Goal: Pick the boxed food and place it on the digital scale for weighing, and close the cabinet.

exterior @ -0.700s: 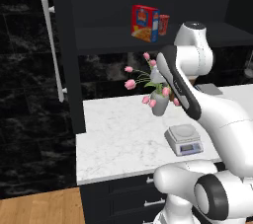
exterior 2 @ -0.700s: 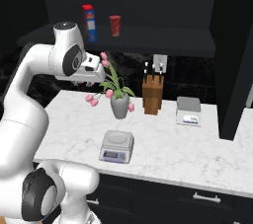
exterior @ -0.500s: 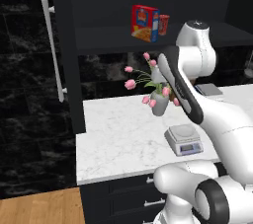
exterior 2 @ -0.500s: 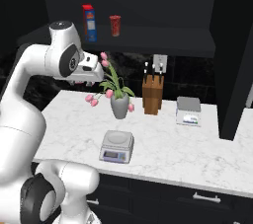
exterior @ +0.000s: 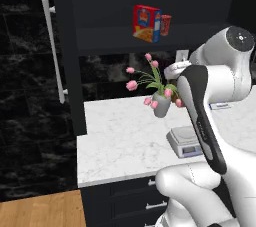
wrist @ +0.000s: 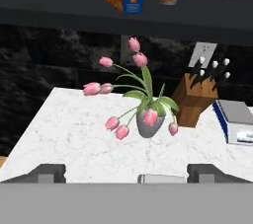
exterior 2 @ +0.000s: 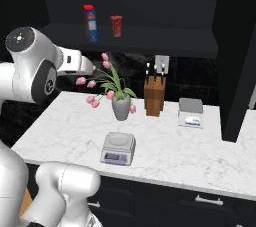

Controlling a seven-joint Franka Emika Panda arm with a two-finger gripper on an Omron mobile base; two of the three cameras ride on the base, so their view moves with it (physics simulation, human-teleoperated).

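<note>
While the upright red cardboard box [exterior: 146, 23] is seen on the open black cabinet's [exterior: 67, 46] shelf, nothing is held by the wide-open hand [wrist: 126, 173], so the silver-grey scale [exterior 2: 118, 148] on the tabletop [exterior 2: 200, 156] is unloaded.

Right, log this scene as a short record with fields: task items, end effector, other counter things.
boxed food: upright on the open cabinet shelf, beside a red cup
digital scale: on the marble counter, top bare
cabinet: door open
end effector: open, empty, above the counter, facing the shelf
vase of tulips: behind the scale
knife block: right of the vase
</note>
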